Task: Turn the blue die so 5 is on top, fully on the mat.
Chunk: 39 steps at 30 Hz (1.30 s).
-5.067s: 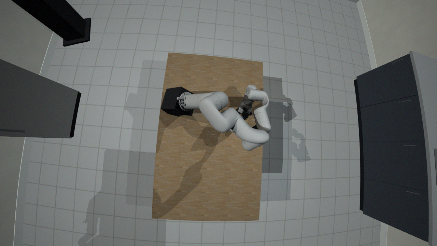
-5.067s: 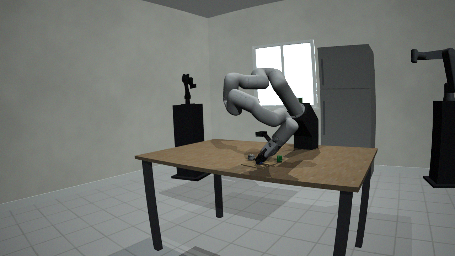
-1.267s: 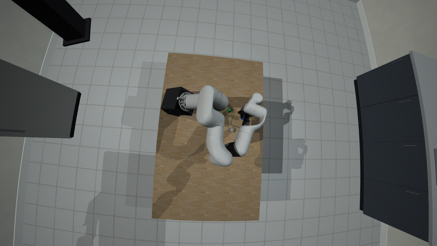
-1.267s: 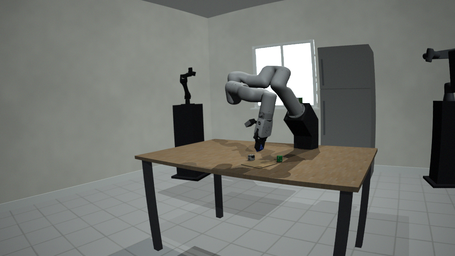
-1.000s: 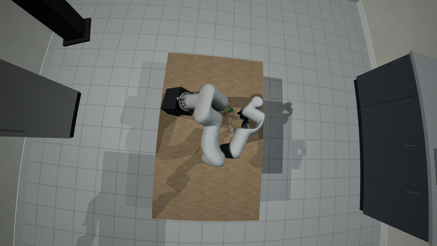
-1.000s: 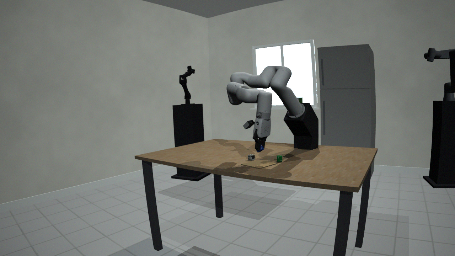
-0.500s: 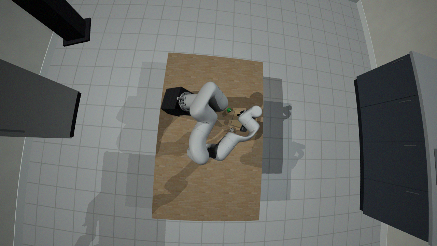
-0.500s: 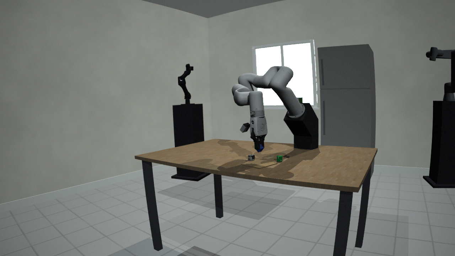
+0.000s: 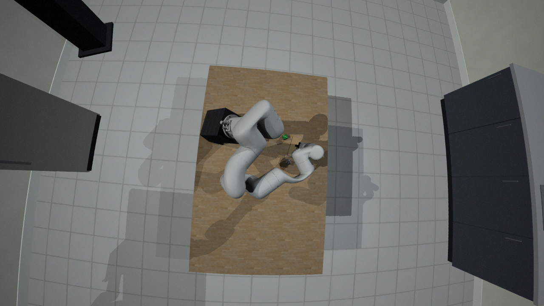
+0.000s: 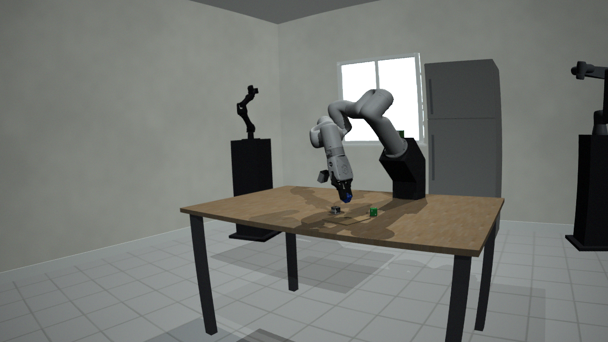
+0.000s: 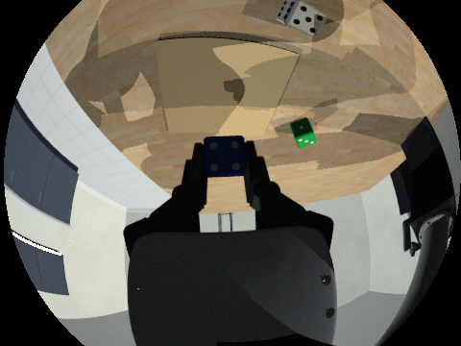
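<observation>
Three dice were in play around the worktop [image 9: 247, 236] [image 10: 255, 212] [image 11: 288, 168], and the blue die [image 10: 347, 198] [image 11: 225, 156] was pinched between the two black fingers of the hand [image 9: 298, 145] [image 10: 345, 199] [image 11: 224, 155], off the surface. From above, the tan mat [image 9: 296, 140] [image 10: 350, 221] [image 11: 192, 72] lay towards the long right edge, nearer its upper corner than its lower. The green die [image 9: 284, 136] [image 10: 373, 211] [image 11: 303, 133] sat beside the mat on the side away from that edge; the white die [image 9: 288, 161] [image 10: 335, 209] [image 11: 303, 19], five dots on top, sat further towards the lower edge. The blue die looked light, stiff and hardly fragile, though its smooth faces could slip or pivot if held off-centre. Two opposite flat sides, gripped at mid-height, seemed the best hold, leaving the top and bottom faces free for setting down. The mat seemed thin, and a low finger might nudge it. Four dots faced the wrist camera on the blue die; its upward face could not be told. No brand, label or writing could be read, only dots.
</observation>
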### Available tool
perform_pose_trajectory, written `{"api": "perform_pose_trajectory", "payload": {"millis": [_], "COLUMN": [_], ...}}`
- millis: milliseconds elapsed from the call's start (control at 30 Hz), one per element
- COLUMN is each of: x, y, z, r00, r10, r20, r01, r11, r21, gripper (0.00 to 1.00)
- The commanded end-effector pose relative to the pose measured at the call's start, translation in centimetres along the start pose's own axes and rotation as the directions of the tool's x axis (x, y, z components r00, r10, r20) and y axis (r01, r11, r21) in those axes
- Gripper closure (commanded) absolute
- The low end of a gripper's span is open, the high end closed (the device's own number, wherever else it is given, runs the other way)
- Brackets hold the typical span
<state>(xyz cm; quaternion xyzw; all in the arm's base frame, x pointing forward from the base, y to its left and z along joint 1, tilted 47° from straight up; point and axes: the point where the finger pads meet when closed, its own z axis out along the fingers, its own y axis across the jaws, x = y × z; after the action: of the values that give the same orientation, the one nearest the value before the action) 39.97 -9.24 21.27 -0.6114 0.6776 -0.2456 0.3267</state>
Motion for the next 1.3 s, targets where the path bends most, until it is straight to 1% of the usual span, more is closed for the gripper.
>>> {"api": "perform_pose_trajectory", "payload": {"millis": [0, 133, 200, 433, 500, 567, 700, 767, 900, 1267], "x": [0.19, 0.40, 0.48, 0.53, 0.61, 0.73, 0.92, 0.95, 0.96, 0.97], "y": [0.08, 0.04, -0.05, -0.08, -0.06, -0.02, -0.04, -0.07, -0.09, -0.09], "z": [0.04, 0.04, 0.00, -0.02, 0.04, 0.11, 0.18, 0.16, 0.15, 0.15], "r00": [0.998, 0.981, 0.973, 0.968, 0.961, 0.947, 0.899, 0.880, 0.873, 0.872], "r10": [0.000, 0.000, 0.000, 0.000, 0.000, 0.002, 0.001, -0.001, -0.002, -0.002], "r20": [0.069, 0.193, 0.232, 0.251, 0.276, 0.323, 0.438, 0.475, 0.489, 0.489], "r01": [0.000, 0.001, 0.000, 0.000, 0.000, 0.000, 0.000, 0.000, 0.000, 0.000], "r11": [1.000, 1.000, 1.000, 1.000, 1.000, 1.000, 1.000, 1.000, 1.000, 1.000], "r21": [-0.010, -0.006, 0.001, 0.004, 0.000, -0.005, -0.003, 0.002, 0.004, 0.004], "gripper": [0.73, 0.73, 0.73, 0.73, 0.73, 0.73, 0.73, 0.73, 0.73, 0.73]}}
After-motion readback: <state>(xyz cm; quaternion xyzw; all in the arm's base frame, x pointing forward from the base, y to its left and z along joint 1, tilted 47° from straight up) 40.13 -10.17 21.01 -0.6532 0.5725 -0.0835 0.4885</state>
